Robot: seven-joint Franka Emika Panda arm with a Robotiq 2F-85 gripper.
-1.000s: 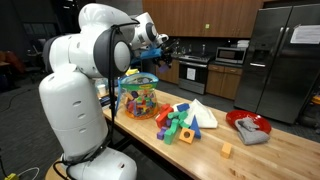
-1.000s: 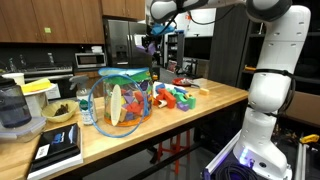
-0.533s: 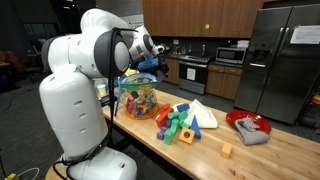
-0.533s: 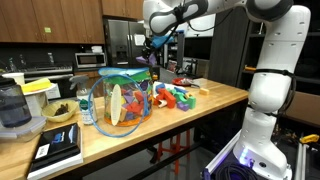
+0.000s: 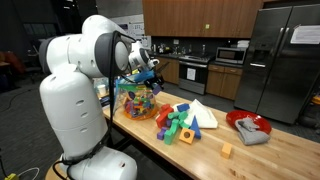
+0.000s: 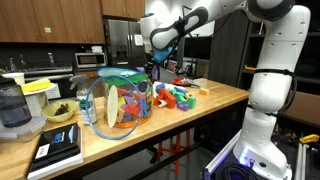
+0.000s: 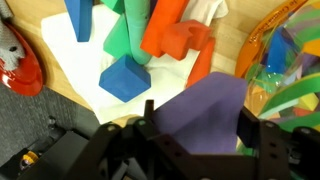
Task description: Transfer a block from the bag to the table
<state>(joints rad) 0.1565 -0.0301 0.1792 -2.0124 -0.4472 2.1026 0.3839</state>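
The clear bag (image 5: 140,100) with a bluish rim stands on the light wooden table (image 5: 250,158) and holds many coloured blocks; it also shows in an exterior view (image 6: 115,103) and at the right edge of the wrist view (image 7: 290,50). My gripper (image 5: 147,72) hangs just above the bag's far side, also in an exterior view (image 6: 153,65). In the wrist view the jaws (image 7: 195,135) are shut on a purple block (image 7: 195,110), which fills the space between the fingers.
A pile of loose blocks (image 5: 180,122) lies on white paper (image 5: 203,112) beside the bag. A red bowl with grey cloth (image 5: 248,126) and a small orange block (image 5: 226,150) sit farther along. A black book (image 6: 58,148) and bowls stand past the bag.
The gripper has come down from high above the table to just over the bag's rim, carrying the purple block with it.
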